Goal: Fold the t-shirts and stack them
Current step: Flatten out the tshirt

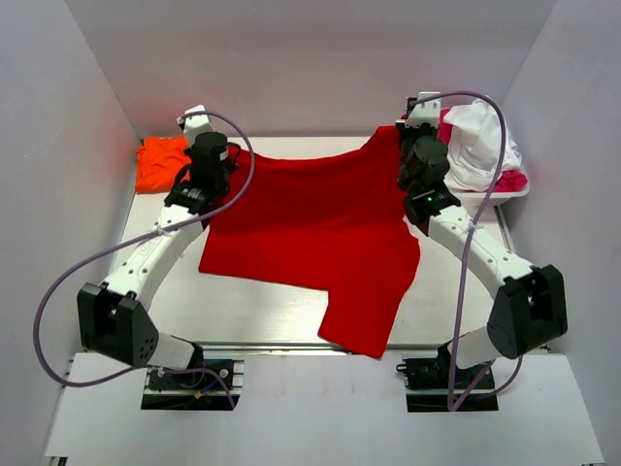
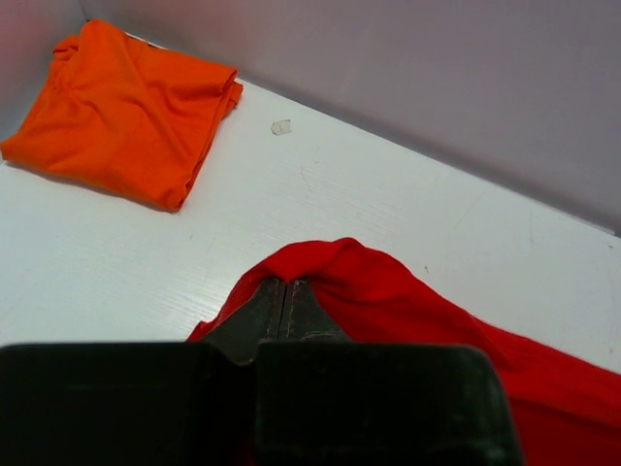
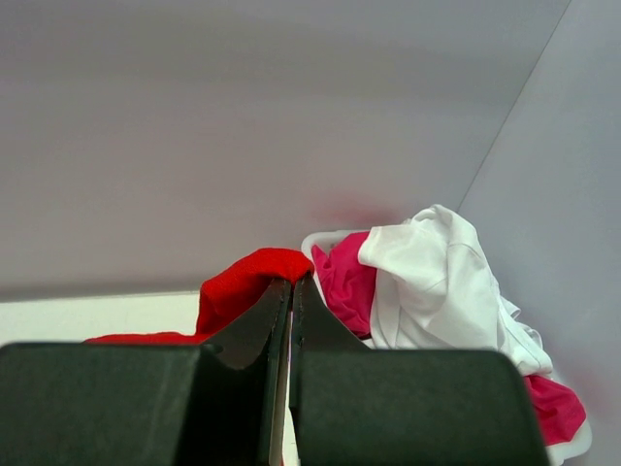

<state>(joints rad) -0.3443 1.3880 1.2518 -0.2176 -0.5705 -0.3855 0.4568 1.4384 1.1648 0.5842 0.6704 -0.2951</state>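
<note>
1 of 2 folded: orange cloth t-shirt [image 2: 121, 112] at far-left corner; bright red cloth t-shirt [image 1: 310, 218] spread unfolded, clamped by left gripper [image 2: 286, 283] and right gripper [image 3: 291, 282]

My top view: high behind arm bases [image 1: 189, 374], down onto whole surface [image 1: 254, 313]. Wrist views: close behind left gripper [image 2: 284, 293], right gripper [image 3: 291, 291], facing back wall [image 1: 310, 68]. Shared: red t-shirt [image 1: 320, 223].

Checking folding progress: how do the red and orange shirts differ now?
The red t-shirt lies spread open across the table; the orange t-shirt sits folded in the far left corner. The left gripper and right gripper pinch the red one; the orange one is untouched. Both are plain cloth.
</note>
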